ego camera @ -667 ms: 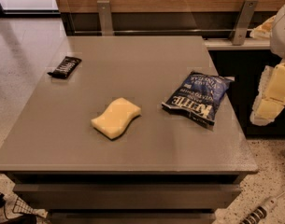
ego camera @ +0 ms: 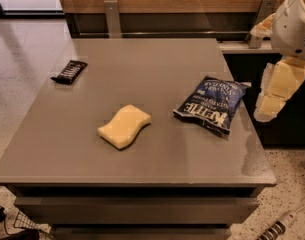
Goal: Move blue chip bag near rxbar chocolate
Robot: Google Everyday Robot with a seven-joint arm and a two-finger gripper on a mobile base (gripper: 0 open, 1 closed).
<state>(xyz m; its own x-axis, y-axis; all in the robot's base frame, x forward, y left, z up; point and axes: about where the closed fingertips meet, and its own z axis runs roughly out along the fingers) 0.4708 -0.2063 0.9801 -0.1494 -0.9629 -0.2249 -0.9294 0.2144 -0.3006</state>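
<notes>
1. Claw point(ego camera: 269, 104), pale yellow and padded, is seen at the far right of the view, hung below a white arm housing point(ego camera: 294, 21). It is held off the right edge of the desk point(ego camera: 157, 64), near the blue chip bag point(ego camera: 212, 104) but apart from it. It is released, not clenched.
2. The blue chip bag is laid flat on the right part of the grey desk, with its white "KETTLE" lettering turned toward the front edge.
3. The rxbar chocolate point(ego camera: 69, 71), a slim black wrapper, is placed near the far left edge of the desk, well apart from the bag.
4. A pale yellow wavy sponge point(ego camera: 124, 126) is set between the two, nearer the front and closer to the bag.
</notes>
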